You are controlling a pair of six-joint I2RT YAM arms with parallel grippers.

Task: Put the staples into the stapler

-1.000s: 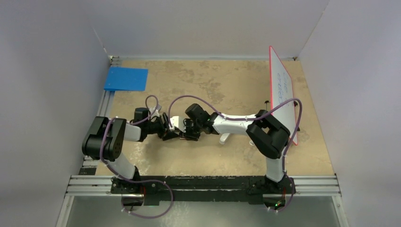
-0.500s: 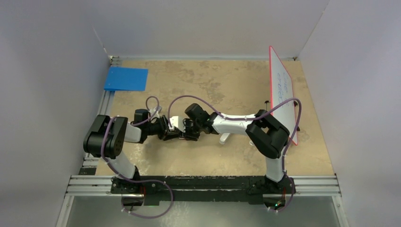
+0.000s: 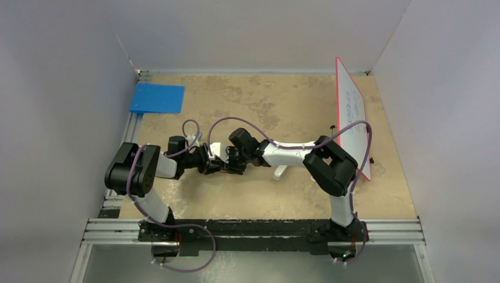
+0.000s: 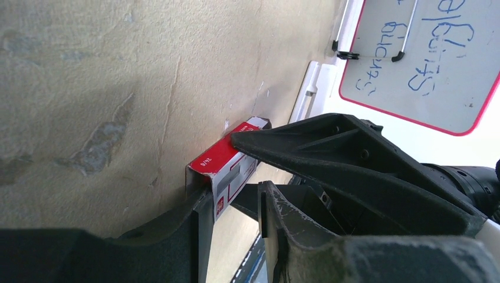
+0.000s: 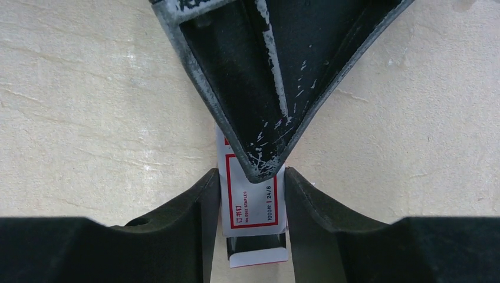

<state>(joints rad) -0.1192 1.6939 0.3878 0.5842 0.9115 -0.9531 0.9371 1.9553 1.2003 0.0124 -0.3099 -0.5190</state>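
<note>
A small red-and-white staple box [image 5: 252, 203] sits between both grippers at the table's middle [image 3: 216, 150]. Its near end is open with the flap out. The staples themselves are hidden inside. My right gripper [image 5: 252, 174] has its fingers at the box's two long sides. My left gripper [image 4: 233, 197] is open around the same box [image 4: 227, 168]: one finger [image 4: 197, 218] lies over the white face. The white stapler [image 3: 279, 172] lies partly under my right forearm and shows far off in the left wrist view [image 4: 308, 88].
A red-framed whiteboard [image 3: 352, 118] leans at the right side of the table. A blue flat pad [image 3: 157, 98] lies at the back left. Grey walls close in the tan table on three sides.
My right gripper has shifted slightly to the left. My left gripper has narrowed.
</note>
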